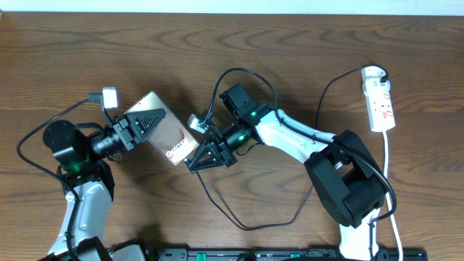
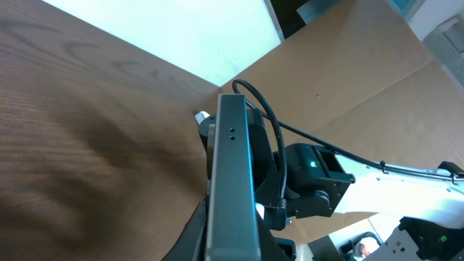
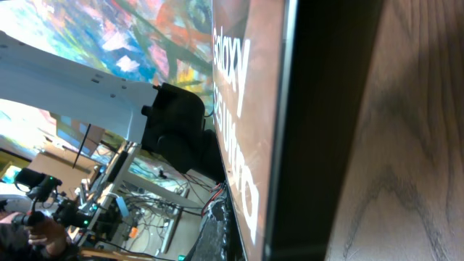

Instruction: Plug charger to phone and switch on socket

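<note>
Soft, even light covered the tabletop (image 1: pixel 72 43) overhead, sharp throughout. In the left wrist view a broad diffuse shadow darkened the tabletop. The glossy phone (image 3: pixel 243 109) mirrored a plain brownish surface, slightly blurred.

A robotics lab: left arm (image 1: pixel 83 199) and right arm (image 1: pixel 290 138) share a table (image 1: pixel 72 43)

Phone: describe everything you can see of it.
The phone is a dark rectangular slab with a glossy brownish face, white Galaxy lettering near its lower-right end and a grey metallic-looking edge. It sits diagonally over the wooden table, face up. The left gripper clamps its upper-left end; the right gripper is at the opposite end, contact unclear.
</note>
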You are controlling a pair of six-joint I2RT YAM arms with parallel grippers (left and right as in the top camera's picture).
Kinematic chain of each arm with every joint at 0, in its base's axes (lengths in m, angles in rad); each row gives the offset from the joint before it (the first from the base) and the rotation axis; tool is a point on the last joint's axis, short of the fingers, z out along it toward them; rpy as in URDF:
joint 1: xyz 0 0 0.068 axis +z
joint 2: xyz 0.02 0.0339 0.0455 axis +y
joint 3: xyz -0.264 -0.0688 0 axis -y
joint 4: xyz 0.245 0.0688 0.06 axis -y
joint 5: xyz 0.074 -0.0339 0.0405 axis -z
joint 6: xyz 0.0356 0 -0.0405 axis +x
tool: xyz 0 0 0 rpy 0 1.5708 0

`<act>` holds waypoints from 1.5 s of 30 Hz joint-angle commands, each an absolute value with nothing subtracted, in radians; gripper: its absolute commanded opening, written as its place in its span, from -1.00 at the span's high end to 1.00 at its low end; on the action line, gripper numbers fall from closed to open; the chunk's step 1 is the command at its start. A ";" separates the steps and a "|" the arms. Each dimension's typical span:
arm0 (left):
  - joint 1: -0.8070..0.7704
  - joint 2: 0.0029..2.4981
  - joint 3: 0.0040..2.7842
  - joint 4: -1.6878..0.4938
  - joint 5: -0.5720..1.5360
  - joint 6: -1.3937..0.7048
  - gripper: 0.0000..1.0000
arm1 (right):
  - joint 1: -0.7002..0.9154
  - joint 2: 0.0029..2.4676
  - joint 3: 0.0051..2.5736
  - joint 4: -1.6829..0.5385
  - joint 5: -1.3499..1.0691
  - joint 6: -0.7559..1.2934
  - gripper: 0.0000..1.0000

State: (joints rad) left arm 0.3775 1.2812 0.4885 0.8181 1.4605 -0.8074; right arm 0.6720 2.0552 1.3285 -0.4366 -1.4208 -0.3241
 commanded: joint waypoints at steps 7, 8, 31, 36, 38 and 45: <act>0.356 1.274 0.484 0.817 1.538 -0.784 0.85 | 0.651 2.057 1.343 -0.423 -1.477 -0.318 0.98; 0.356 1.274 0.484 0.817 1.539 -0.781 0.85 | 0.650 2.057 1.343 -0.423 -1.477 -0.318 0.98; 0.356 1.274 0.484 0.817 1.560 -0.766 0.85 | 0.627 2.057 1.343 -0.422 -1.496 -0.318 0.98; 0.356 1.274 0.484 0.817 1.560 -0.766 0.85 | 0.627 2.057 1.343 -0.422 -1.500 -0.318 0.98; 0.356 1.274 0.484 0.817 1.560 -0.766 0.85 | 0.627 2.057 1.343 -0.420 -1.503 -0.318 0.98; 0.356 1.274 0.484 0.816 1.554 -0.768 0.85 | 0.645 2.057 1.343 -0.402 -1.503 -0.316 0.98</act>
